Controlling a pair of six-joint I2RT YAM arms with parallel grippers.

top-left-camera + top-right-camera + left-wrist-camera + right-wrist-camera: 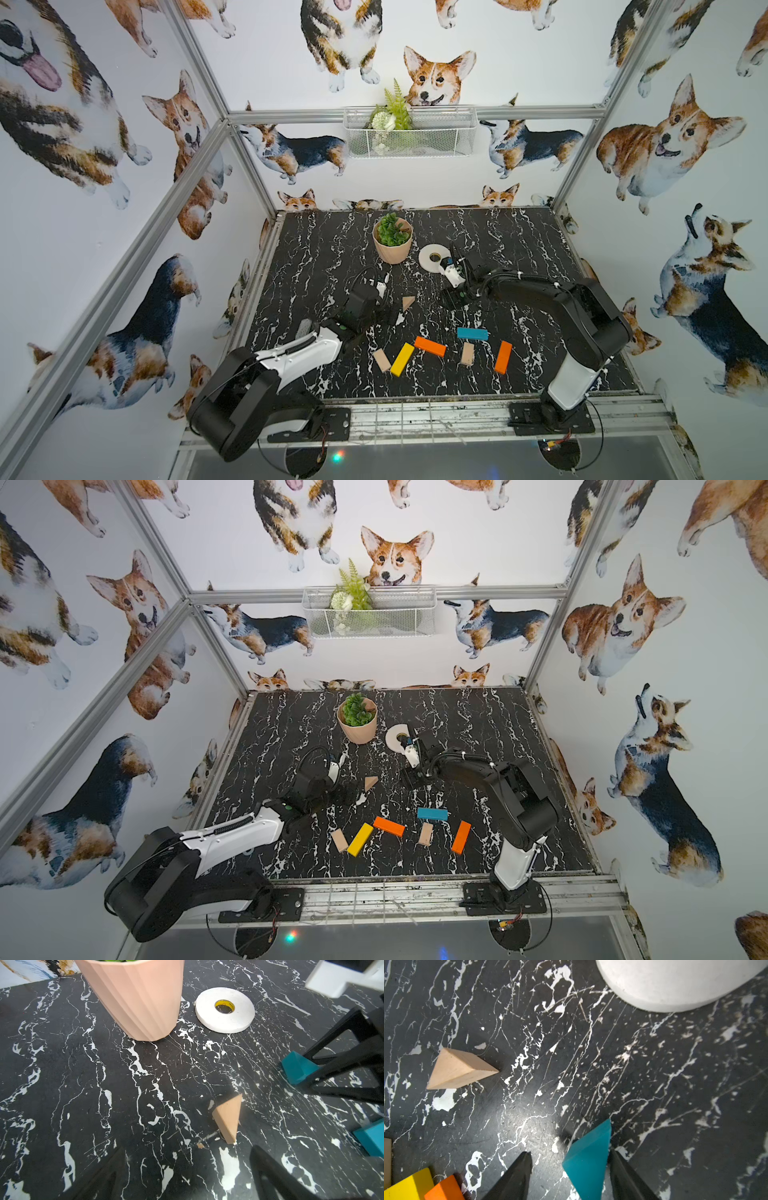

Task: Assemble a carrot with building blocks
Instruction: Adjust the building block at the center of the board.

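Right wrist view: right pincer (570, 1153), jaws apart, straddling blue triangle (588, 1157) on bench (675, 1084); one finger touches it. Wood triangle (456, 1070) well apart. Yellow bar (409, 1184), orange bar (444, 1188), tape roll (675, 980) cut off. Left pincer (187, 1151), jaws apart, blurred, near wood triangle. Blue triangle hidden in both top views.

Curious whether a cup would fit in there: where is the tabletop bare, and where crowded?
Bare: the black marble tabletop left of the pink ribbed plant pot, and its far right corner beyond the white tape roll. Crowded: the front middle, with scattered coloured wooden building blocks.
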